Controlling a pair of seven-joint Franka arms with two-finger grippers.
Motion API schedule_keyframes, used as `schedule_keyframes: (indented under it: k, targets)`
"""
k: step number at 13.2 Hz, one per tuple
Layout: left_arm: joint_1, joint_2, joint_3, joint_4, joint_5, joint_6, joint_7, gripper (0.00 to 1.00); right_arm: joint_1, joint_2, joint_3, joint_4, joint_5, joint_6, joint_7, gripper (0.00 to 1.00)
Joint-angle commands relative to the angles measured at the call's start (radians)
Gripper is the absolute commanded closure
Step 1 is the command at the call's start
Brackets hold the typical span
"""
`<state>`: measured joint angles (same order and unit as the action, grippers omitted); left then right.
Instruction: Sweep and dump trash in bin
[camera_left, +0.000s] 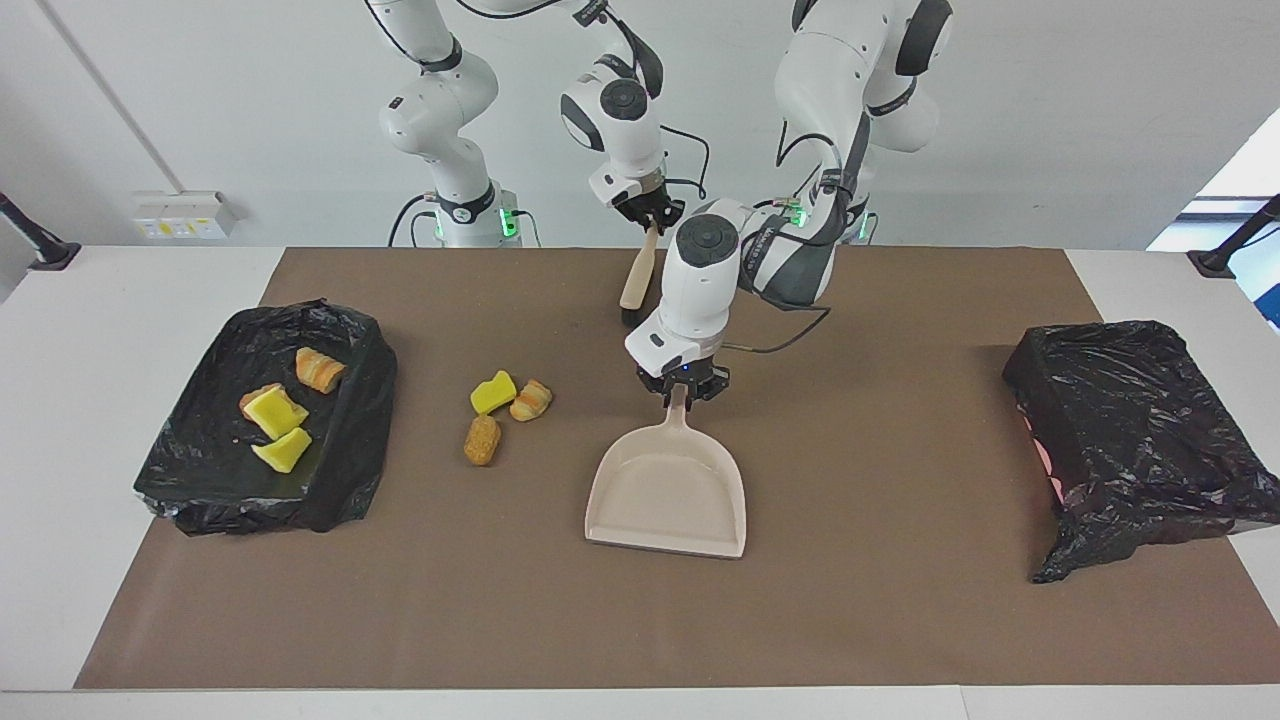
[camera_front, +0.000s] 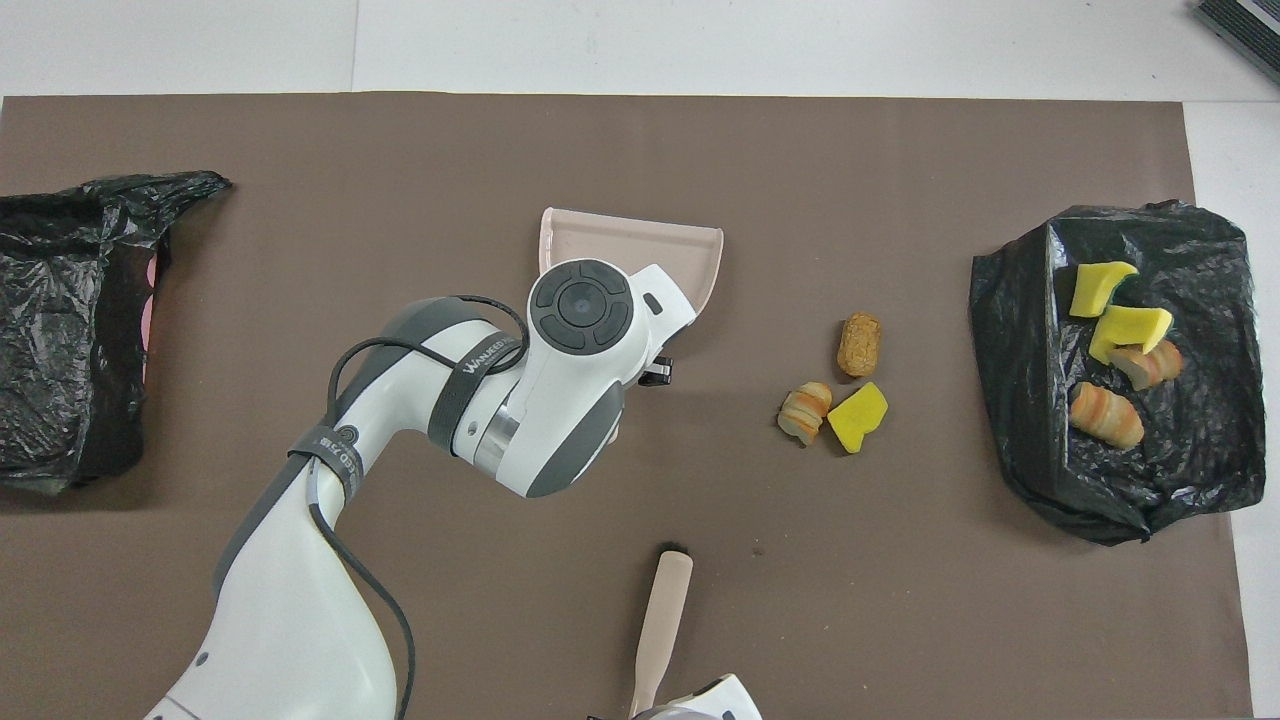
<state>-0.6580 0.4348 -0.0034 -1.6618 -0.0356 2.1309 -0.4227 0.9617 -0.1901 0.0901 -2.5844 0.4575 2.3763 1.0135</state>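
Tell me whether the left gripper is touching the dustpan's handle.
Touching. In the facing view the left gripper is shut on the handle of the dustpan, no gap showing.

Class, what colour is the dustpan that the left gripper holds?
The dustpan is pale beige-pink, clearest in the facing view.

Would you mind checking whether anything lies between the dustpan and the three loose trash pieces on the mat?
Nothing visible does: only bare mat separates the dustpan, held by the left gripper, from the loose trash toward the right arm's end.
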Motion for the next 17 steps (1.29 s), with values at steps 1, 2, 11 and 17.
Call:
schedule_keyframes:
  k: [1,2,11,17]
  targets:
    - [0.001,-0.053,0.022,-0.004,0.013,-0.055,0.088,1.00,-0.024,0.012,-0.001,0.039,0.004,-0.029,0.031,1.00]
    - [0.003,-0.070,0.029,-0.006,0.013,-0.083,0.163,1.00,-0.030,0.008,-0.004,0.052,-0.005,-0.064,0.031,1.00]
    - [0.066,-0.094,0.037,-0.003,0.084,-0.166,0.826,1.00,-0.387,-0.115,-0.006,0.202,-0.313,-0.584,-0.238,1.00]
    - [0.046,-0.108,0.033,-0.013,0.140,-0.226,1.032,1.00,-0.708,-0.034,-0.003,0.322,-0.520,-0.622,-0.724,1.00]
